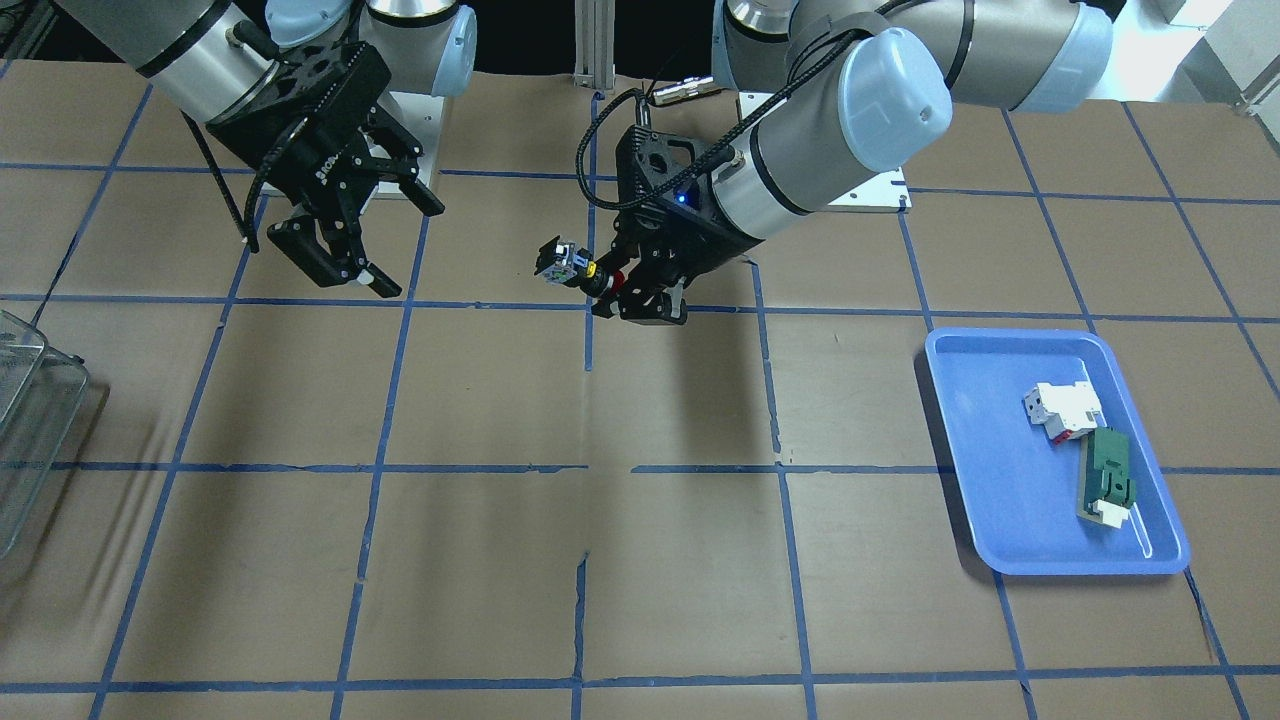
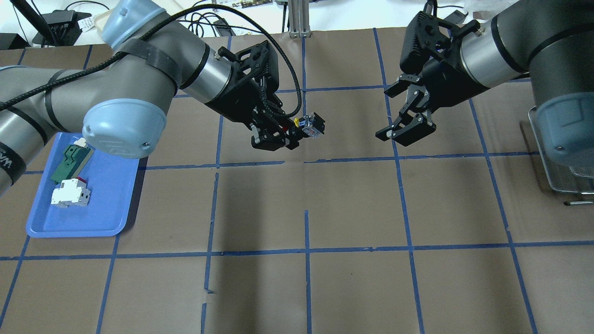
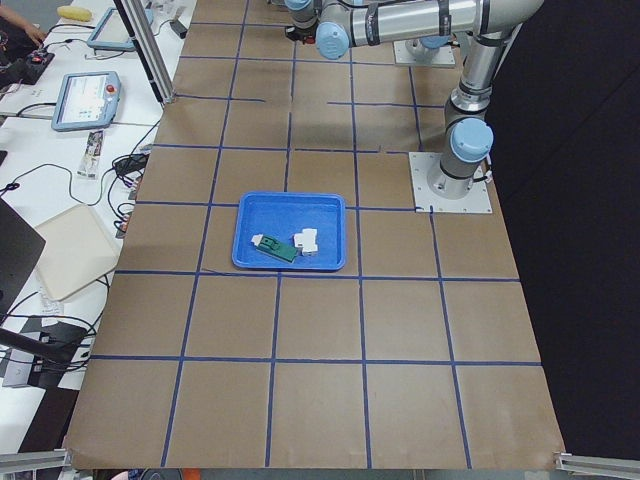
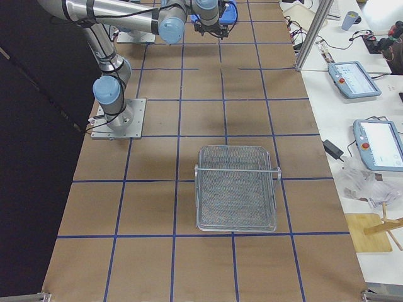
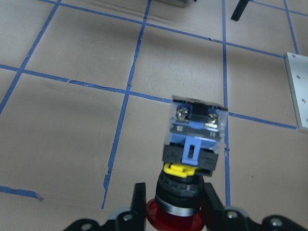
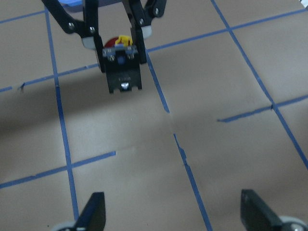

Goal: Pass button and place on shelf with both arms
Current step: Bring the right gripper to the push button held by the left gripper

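My left gripper is shut on the button by its red cap and holds it in the air over the table's middle. The blue-grey block base points toward my right gripper. The button also shows in the overhead view, the left wrist view and the right wrist view. My right gripper is open and empty. It faces the button with a gap between them. Its fingertips frame the bottom of the right wrist view.
A blue tray on my left side holds a white block with a red part and a green-and-white flat piece. A wire mesh basket stands on my right side. Blue tape lines grid the brown table.
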Robot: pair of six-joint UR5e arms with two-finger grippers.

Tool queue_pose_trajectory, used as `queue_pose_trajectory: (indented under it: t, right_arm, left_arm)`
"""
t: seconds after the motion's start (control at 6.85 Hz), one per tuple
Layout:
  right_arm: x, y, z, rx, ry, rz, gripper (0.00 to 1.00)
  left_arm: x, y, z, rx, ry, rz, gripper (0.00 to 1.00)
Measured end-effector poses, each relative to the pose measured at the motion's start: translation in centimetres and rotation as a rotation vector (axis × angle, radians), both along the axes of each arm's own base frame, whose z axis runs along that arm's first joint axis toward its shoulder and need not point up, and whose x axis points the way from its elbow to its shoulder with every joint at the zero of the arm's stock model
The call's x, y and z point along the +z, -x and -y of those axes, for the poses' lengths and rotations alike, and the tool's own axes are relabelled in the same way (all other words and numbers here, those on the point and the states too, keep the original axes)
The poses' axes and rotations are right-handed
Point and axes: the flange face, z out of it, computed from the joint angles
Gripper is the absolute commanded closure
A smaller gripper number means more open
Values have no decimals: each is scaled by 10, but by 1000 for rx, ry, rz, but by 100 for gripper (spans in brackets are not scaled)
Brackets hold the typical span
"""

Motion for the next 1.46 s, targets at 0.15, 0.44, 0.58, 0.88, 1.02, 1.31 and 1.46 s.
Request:
queue_pose_trajectory:
  t: [0.15, 0.44, 0.58, 0.88, 1.02, 1.31, 1.46]
  right_arm:
    - [4, -9, -2, 32, 24, 49, 0]
    - [5, -26, -5, 73, 43, 85, 0]
    - [2, -31, -6, 85, 38, 91, 0]
    - [-10, -44, -9, 111, 24, 97, 0]
    - [-12, -48, -9, 116, 27, 98, 0]
    - [-15, -57, -10, 131, 26, 105, 0]
    - [-14, -63, -12, 131, 18, 128, 0]
  left_arm:
    - [-6, -3, -2, -35, 20, -7, 100]
    - [0, -5, -5, -37, 37, -13, 100]
    - [10, -5, -9, -18, 40, -14, 100]
    - [17, -1, -16, -11, 40, -20, 100]
    - [18, 1, -16, -14, 42, -33, 100]
    - [21, 2, -16, -10, 41, -54, 100]
    - [21, 3, -17, -12, 40, -57, 100]
